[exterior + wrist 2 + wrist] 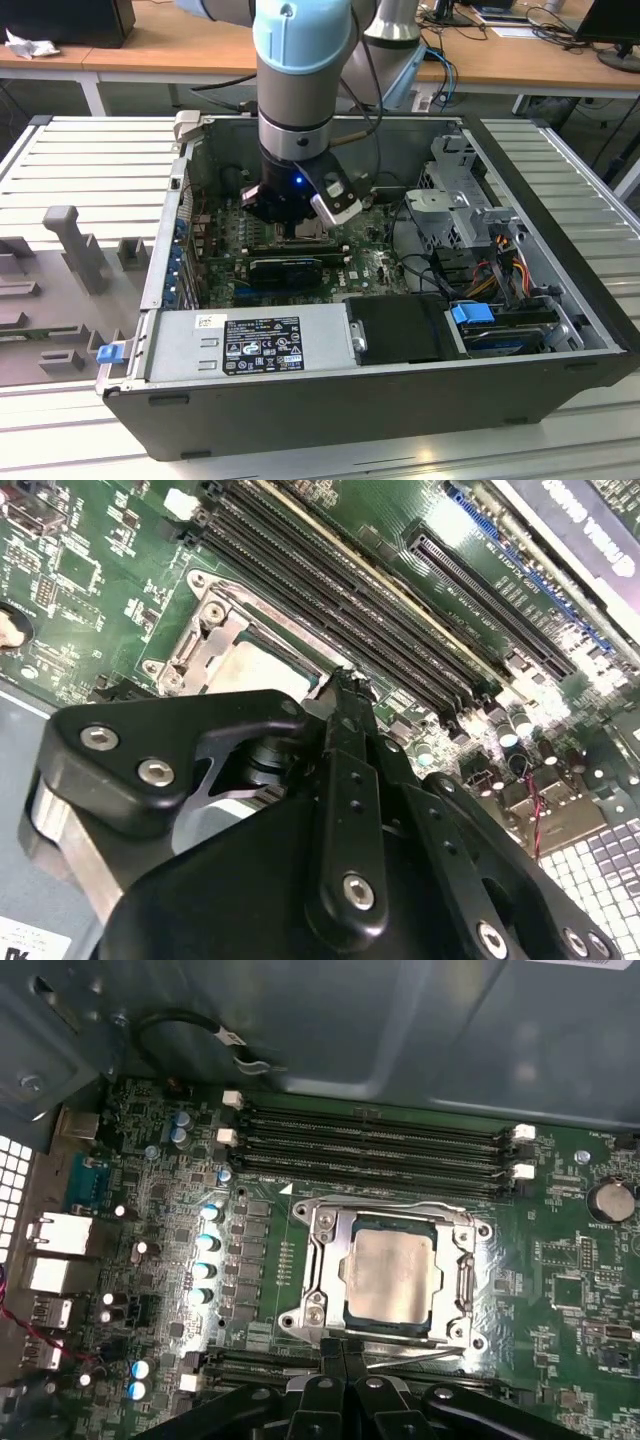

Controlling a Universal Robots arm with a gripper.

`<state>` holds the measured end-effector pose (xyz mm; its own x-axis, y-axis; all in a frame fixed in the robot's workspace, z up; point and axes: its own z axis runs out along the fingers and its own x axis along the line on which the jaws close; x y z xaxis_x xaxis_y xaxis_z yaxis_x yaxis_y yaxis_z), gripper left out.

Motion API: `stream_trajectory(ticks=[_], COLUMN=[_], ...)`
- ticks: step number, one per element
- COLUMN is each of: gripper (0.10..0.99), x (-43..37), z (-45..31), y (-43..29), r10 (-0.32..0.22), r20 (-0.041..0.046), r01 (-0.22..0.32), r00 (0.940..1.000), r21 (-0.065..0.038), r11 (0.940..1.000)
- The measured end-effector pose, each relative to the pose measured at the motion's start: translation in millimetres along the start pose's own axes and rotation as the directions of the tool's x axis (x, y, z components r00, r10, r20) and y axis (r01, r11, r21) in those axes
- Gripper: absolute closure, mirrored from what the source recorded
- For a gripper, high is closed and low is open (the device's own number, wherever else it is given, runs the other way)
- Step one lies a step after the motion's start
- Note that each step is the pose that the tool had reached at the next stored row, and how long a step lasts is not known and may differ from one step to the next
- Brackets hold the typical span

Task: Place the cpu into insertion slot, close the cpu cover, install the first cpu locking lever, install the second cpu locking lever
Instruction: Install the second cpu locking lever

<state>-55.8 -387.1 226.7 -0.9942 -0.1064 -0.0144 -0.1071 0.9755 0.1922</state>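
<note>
The arm (298,60) descends nearly vertically in the exterior view, its pale blue joint above a grey wrist with a blue light. The black end effector (343,1352) points straight downward, its two fingers (330,1360) pressed together at their tips in the first wrist view.

My gripper (345,1352) hangs just beside the slot (392,1272); the cpu (392,1274) lies in it under the cover (325,1260), memory slots (375,1145) alongside.
</note>
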Motion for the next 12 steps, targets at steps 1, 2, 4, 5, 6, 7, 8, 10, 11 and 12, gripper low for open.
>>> stream_trajectory(ticks=[1, 2, 4, 5, 6, 7, 8, 10, 11, 12], gripper=[0.98, 0.98, 0.98, 0.98, 0.98, 0.98, 0.98, 0.98, 0.98, 0.98], x=[0.2, 0.7, 1.3, 1.7, 2.2, 2.9, 3.7, 5.7, 6.5, 7.4], z=[1.1, 3.3, 6.7, 9.3, 10.8, 11.9, 12.2, 11.9, 11.6, 11.3], y=[-0.6, -1.9, -3.1, -3.7, -4.0, -4.2, -5.0, -8.7, -10.5, -12.4], r10=[0.0, -0.001, -0.003, -0.005, -0.006, -0.009, -0.011, -0.012, -0.012, -0.013], r20=[0.0004, 0.0008, 0.0007, 0.0005, 0.0005, 0.0003, 0.0005, 0.0028, 0.0036, 0.0043], r01=[0.0, 0.001, 0.003, 0.005, 0.006, 0.009, 0.011, 0.012, 0.013, 0.013], r00=[1.0, 1.0, 1.0, 1.0, 1.0, 1.0, 0.9999, 0.9999, 0.9999, 0.9999], r21=[-0.004, -0.008, -0.01, -0.013, -0.015, -0.019, -0.025, -0.045, -0.052, -0.058], r11=[1.0, 1.0, 0.9999, 0.9999, 0.9999, 0.9998, 0.9996, 0.9989, 0.9986, 0.9982])
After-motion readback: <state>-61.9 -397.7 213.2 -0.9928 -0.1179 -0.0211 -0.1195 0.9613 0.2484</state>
